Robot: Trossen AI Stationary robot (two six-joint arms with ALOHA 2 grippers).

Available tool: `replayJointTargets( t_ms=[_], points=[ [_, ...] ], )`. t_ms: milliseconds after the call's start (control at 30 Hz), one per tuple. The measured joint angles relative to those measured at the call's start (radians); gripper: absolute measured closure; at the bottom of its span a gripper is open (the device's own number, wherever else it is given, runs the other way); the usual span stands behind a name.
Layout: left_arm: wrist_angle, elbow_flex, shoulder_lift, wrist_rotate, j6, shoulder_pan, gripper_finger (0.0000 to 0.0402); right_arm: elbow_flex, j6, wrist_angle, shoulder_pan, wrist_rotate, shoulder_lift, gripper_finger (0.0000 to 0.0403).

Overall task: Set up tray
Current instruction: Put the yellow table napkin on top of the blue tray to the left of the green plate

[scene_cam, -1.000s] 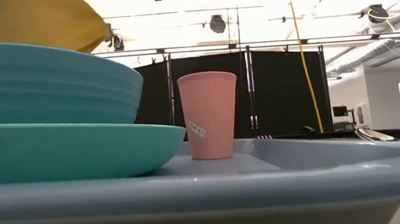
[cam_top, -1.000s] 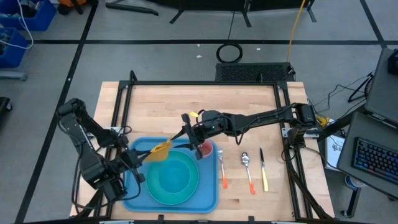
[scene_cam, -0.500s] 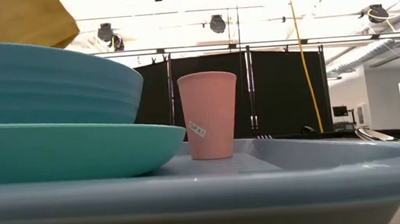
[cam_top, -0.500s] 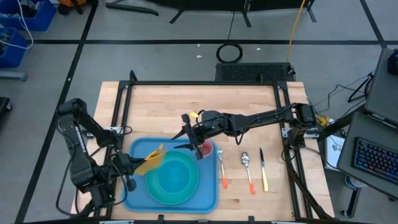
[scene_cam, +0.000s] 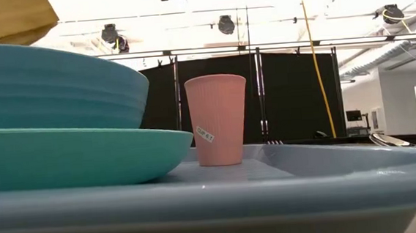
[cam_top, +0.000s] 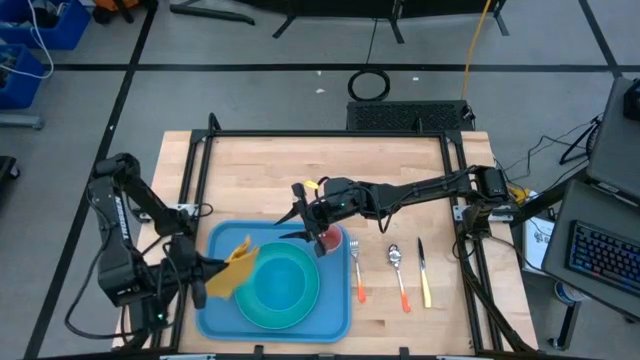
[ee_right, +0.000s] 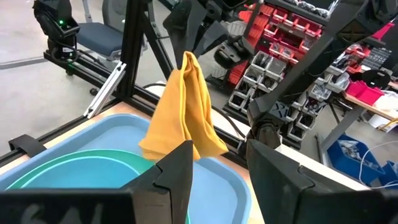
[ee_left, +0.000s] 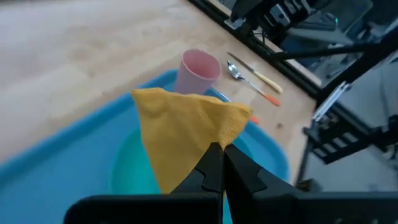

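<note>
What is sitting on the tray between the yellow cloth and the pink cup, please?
In the high view, the teal plate with the blue bowl on it lies between the cloth and cup.

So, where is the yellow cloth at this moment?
In the high view the yellow cloth hangs from the shut left hand, above the left end of the tray, just beside the teal plate.

The left arm is bending low at the table's near left corner, its left gripper clamping its fingers together on a hanging yellow cloth. The right arm is stretching across the table's middle, its right gripper holding its fingers apart.
</note>
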Motion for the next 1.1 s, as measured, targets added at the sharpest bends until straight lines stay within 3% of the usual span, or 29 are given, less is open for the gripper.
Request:
replayJointTargets(
  t_ms=[733,1100],
  points=[
    [0.157,0.000,0.045,0.189,-0.126,-0.024,0.0401,-0.004,-0.005,0.005,0.000,0.000,0.001,0.0259],
    [0.178,-0.002,0.138,0.152,-0.281,-0.050,0.0401,-0.079,-0.003,0.106,0.000,0.000,0.001,0.0259]
  ],
)
